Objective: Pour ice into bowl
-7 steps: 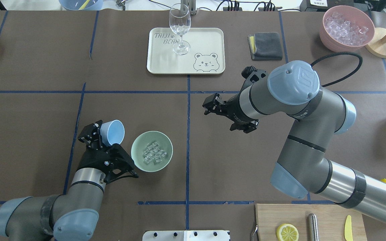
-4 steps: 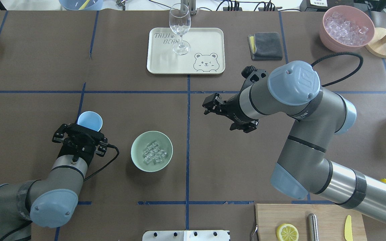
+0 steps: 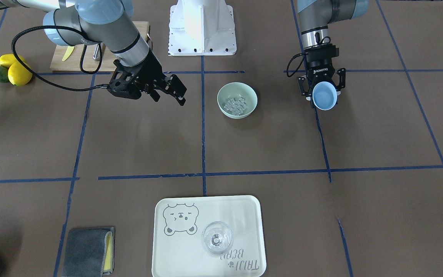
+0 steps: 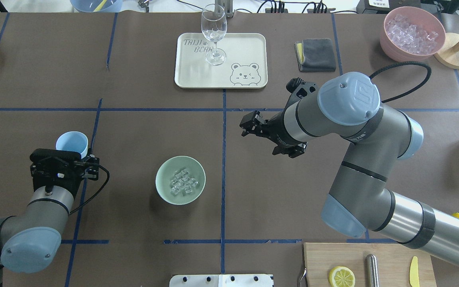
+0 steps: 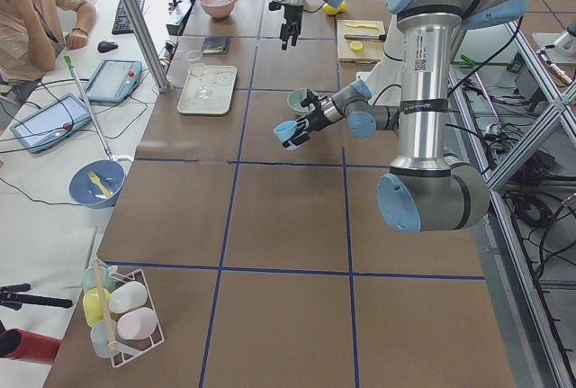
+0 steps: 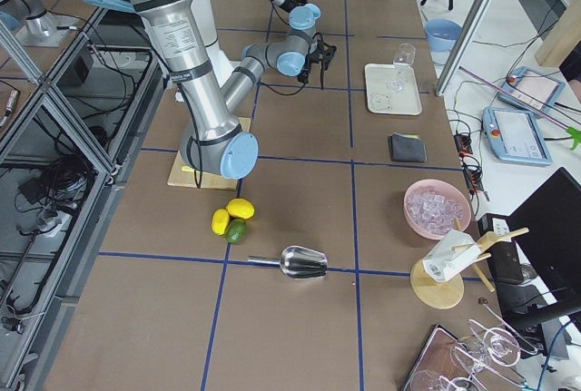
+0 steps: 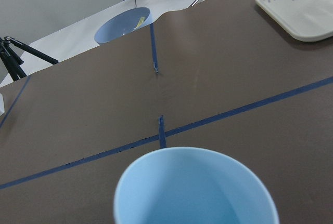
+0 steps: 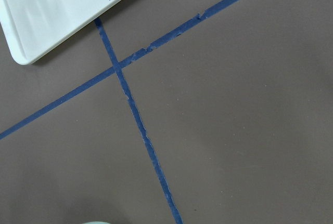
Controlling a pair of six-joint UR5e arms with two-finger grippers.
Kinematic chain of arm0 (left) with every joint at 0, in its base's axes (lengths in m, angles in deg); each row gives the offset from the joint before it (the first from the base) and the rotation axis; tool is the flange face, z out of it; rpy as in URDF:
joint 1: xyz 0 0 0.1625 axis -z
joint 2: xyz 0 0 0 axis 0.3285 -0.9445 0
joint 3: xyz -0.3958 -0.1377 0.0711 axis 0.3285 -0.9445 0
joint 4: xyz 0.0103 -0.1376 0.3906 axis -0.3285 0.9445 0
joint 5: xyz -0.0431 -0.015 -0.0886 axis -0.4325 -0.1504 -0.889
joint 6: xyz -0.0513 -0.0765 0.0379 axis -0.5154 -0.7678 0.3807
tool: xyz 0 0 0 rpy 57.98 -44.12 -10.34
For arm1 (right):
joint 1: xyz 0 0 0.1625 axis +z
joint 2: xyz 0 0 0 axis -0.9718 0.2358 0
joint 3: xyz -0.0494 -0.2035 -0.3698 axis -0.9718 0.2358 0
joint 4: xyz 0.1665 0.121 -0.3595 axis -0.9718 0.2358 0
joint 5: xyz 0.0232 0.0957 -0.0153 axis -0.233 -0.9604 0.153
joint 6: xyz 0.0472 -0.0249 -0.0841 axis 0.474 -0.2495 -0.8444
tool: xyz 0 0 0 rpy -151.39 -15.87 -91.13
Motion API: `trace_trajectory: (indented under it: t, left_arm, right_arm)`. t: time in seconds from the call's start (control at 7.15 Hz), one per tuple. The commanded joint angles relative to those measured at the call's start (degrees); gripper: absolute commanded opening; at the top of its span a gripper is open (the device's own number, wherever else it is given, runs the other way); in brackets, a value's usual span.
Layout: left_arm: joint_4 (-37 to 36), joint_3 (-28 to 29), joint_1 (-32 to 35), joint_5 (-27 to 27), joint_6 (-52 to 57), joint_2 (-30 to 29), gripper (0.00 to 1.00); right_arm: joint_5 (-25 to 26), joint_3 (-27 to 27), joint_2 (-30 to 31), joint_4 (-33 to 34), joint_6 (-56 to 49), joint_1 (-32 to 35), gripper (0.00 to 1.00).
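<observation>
Overhead exterior view: we find the ice (image 4: 183, 185) lying in the green bowl (image 4: 159, 180), so the pour appears done. The left gripper (image 4: 70, 154) pinches the tilted, empty blue cup (image 4: 71, 142) well aside, likely for setting down. The right gripper (image 4: 246, 126) hangs spread, idle.

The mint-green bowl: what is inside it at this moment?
Small clear ice cubes lie heaped in the mint-green bowl. The bowl's floor directly beneath the heap is covered and cannot be seen.

The ice (image 4: 183, 184) lies in the bowl (image 4: 161, 173), near the middle of the bench (image 4: 134, 79). The cup (image 4: 72, 143) sits in the left end effector (image 4: 73, 153) — well to the bowl's left. Farther from the robot — a tray (image 4: 245, 44) bearing a glass (image 4: 214, 30).
</observation>
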Motion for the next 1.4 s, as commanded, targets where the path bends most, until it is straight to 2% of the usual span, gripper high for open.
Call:
trace_trajectory:
  t: [0.0, 0.14, 0.28, 0.42, 0.56, 0.7, 0.98, 1.12, 1.26]
  left_arm:
    - [1.5, 0.6, 0.1, 1.8, -5.4, 2.6, 0.0]
    - [2.5, 2.7, 0.2, 4.8, -8.9, 5.3, 0.0]
    - [10.9, 3.7, 0.2, 7.2, -13.3, 8.2, 0.0]
    - [22.8, 7.1, 0.2, 7.3, -14.3, 11.0, 0.0]
    - [40.0, 14.6, 0.2, 7.5, -18.0, 13.2, 0.0]
    - [46.9, 21.4, 0.1, 11.2, -18.0, 14.0, 0.0]
    - [46.5, 24.5, -0.1, 14.2, -17.8, 13.8, 0.0]
    - [46.4, 28.8, -0.5, 14.6, -17.5, 10.9, 0.0]
    - [46.8, 30.4, -0.4, 14.6, -14.3, 9.4, 0.0]
  right_arm:
    - [0.0, -0.1, -0.3, 0.0, 0.0, 0.0, 1.0]
    - [0.0, -0.2, -0.3, 0.0, 0.1, -0.1, 1.0]
    - [0.0, -0.3, -0.2, 0.0, 0.1, -0.1, 1.0]
    - [0.0, -0.3, -0.1, 0.0, 0.2, -0.2, 1.0]
    - [0.0, -1.0, 0.0, 0.0, 0.3, -0.2, 1.0]
    - [0.0, -1.1, -0.2, 0.1, 0.3, -0.2, 1.0]
    - [1.7, -1.6, -0.4, 0.1, 0.4, -1.3, 1.0]
    - [3.0, -1.6, -0.4, 0.1, 0.3, -2.3, 1.0]
    - [3.2, -1.7, -0.4, 0.1, 0.4, -2.5, 1.0]
